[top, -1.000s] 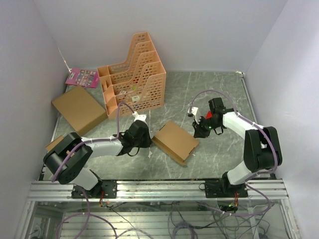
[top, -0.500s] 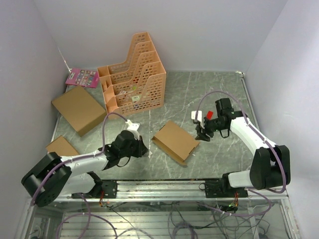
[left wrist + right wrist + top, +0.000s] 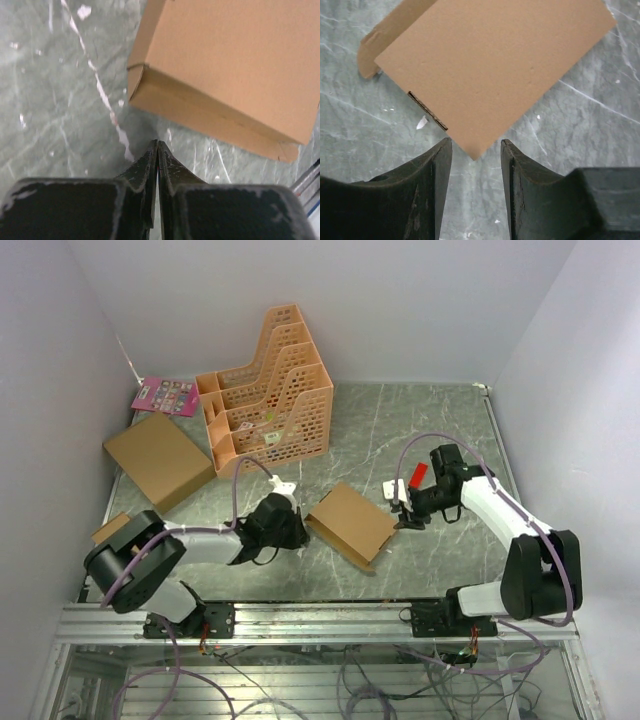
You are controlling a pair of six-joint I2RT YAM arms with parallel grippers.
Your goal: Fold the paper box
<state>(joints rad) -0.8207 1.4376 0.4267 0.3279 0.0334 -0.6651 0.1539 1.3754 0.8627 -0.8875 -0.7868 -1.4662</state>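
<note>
The paper box (image 3: 352, 523) lies in the middle of the table as a shallow brown shape, not fully closed, with a flap sticking out along its near left side. My left gripper (image 3: 299, 531) rests low on the table just off the box's left corner. In the left wrist view this gripper (image 3: 157, 143) is shut with nothing in it, a short gap from the box wall (image 3: 200, 112). My right gripper (image 3: 400, 517) is at the box's right corner. In the right wrist view it (image 3: 475, 143) is open, and the corner of the box lid (image 3: 490, 65) points in between its fingertips without touching them.
An orange slotted file rack (image 3: 268, 390) stands at the back. A larger flat cardboard box (image 3: 158, 460) and a pink card (image 3: 165, 395) lie at the back left. A smaller cardboard box (image 3: 112, 530) sits by the left arm. Walls close in on three sides.
The right gripper has opened and risen a little at the box's right corner. The left arm drew back toward its base, then came forward again to the box's left corner, still shut.
</note>
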